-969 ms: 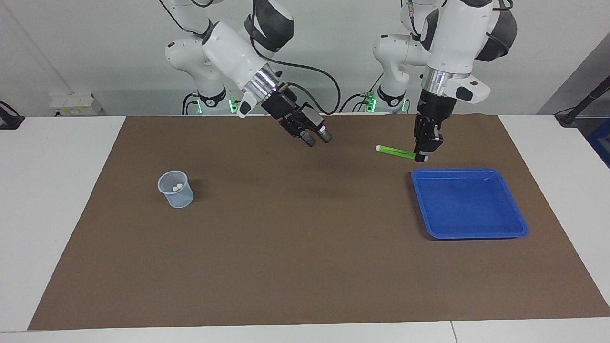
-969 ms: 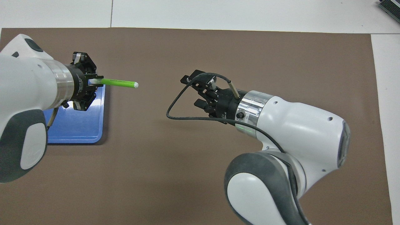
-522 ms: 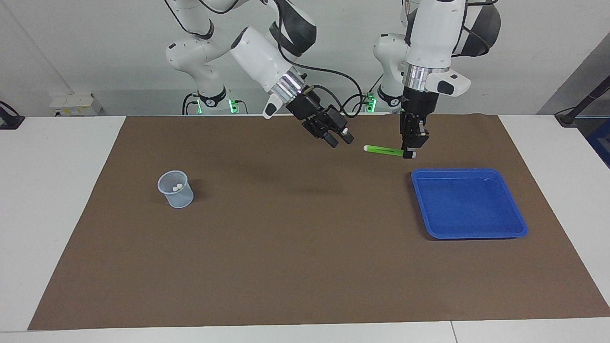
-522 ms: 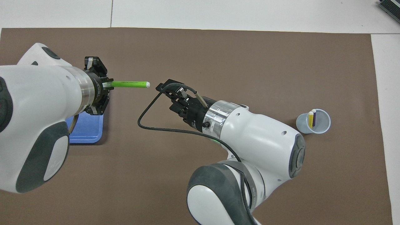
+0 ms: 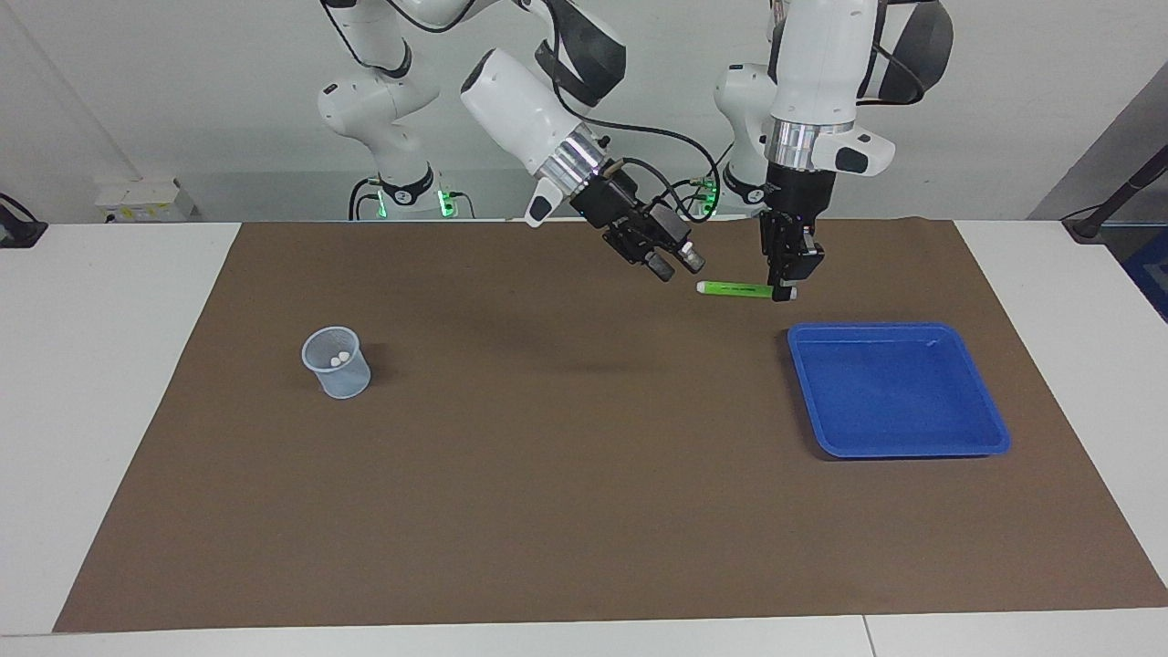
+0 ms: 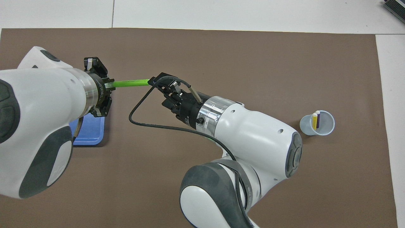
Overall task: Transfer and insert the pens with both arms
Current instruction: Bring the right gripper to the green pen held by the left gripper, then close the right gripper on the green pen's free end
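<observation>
Fingers of the left gripper (image 5: 787,283), upper right of centre in the facing view, point straight down and are clamped on the capped end of the green pen (image 5: 735,289), which juts out level above the brown mat (image 5: 584,511), clear of the surface, over a spot higher in the frame than the blue tray (image 5: 995,438). Just beside the pen's free tip hangs the right gripper (image 5: 673,265), angled down toward it; its fingers look wide open, not touching the pen as far as I can tell. At middle left stands the clear cup (image 5: 337,363) with two whitish caps showing inside. In the overhead view the green pen (image 6: 131,83) runs across the upper left, from the left gripper (image 6: 106,86) to the right gripper (image 6: 158,83), whose tips cover its free end; the cup (image 6: 317,123) at middle right holds the yellow pen (image 6: 314,121) and the purple pen (image 6: 318,119). I judge the handover is in hand: next the right fingers must close around the free end before the left lets go, then carry it to the cup
</observation>
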Robot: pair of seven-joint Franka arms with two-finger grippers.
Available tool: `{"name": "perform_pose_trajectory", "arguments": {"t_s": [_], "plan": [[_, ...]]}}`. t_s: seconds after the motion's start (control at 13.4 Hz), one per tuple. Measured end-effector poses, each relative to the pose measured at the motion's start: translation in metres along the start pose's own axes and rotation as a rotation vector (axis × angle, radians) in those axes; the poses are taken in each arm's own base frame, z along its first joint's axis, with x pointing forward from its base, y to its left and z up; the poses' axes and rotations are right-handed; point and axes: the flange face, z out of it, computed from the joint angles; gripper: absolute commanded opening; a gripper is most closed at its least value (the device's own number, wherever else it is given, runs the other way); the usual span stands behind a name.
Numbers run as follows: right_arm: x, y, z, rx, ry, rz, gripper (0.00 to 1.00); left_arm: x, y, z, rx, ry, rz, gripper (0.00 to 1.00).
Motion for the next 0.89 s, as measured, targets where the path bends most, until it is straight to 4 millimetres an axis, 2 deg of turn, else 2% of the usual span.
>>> {"name": "perform_pose_trajectory", "arguments": {"t_s": [0.3,0.45,0.52,0.67,0.89], "plan": [[0.000,-0.004,0.013,0.003,-0.005,-0.002,0.79,0.001,-0.001,-0.004,-0.006,-0.001,-0.014,0.00],[-0.010,-0.006,0.018,0.005,-0.019,-0.012,0.71,-0.001,-0.002,-0.005,-0.007,-0.003,-0.016,0.00],[-0.013,-0.009,0.019,0.009,-0.024,-0.015,0.64,-0.003,-0.003,-0.006,-0.008,-0.005,-0.020,0.00],[-0.014,-0.011,0.020,0.013,-0.025,-0.016,0.58,-0.006,-0.004,-0.007,-0.009,-0.006,-0.023,0.00],[-0.012,-0.010,0.021,0.011,-0.023,-0.015,0.58,-0.006,-0.004,-0.007,-0.009,-0.006,-0.024,0.00]]}}
